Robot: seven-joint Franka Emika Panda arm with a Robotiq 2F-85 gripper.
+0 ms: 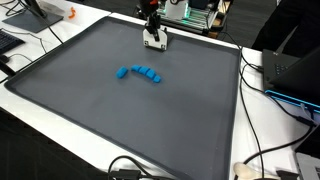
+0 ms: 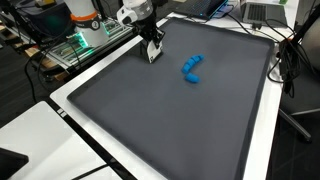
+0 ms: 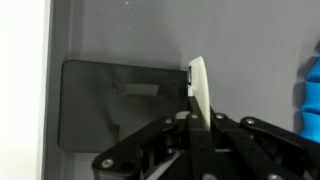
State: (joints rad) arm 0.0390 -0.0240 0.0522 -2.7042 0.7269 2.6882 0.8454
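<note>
- Black cables [image 1: 128, 170] at the near edge of the white counter [image 1: 50, 130].
- Dark grey mat [image 1: 200, 120] over most of it, with a curved row of blue blocks [image 1: 138, 73] at mid-mat.
- Hand [image 1: 154, 42] by the far mat edge, pinching a white flat piece [image 3: 200, 85].
- Green-lit electronics [image 1: 195, 15] behind.

Mat [image 1: 120, 120]: dark grey, matt, smooth, rubbery look. Blue curved piece [image 1: 139, 73]: plastic, faint sheen. Gripper [image 3: 197, 118]: black, matt. White slab [image 3: 201, 85], held: smooth, matt. Table rim [image 1: 50, 135]: white, smooth.

A white table [image 1: 40, 135] carries a dark grey mat [image 1: 100, 115]. A curved row of blue blocks [image 1: 139, 73] lies on the mat. Black cables [image 1: 262, 150] lie on the table beside it.
</note>
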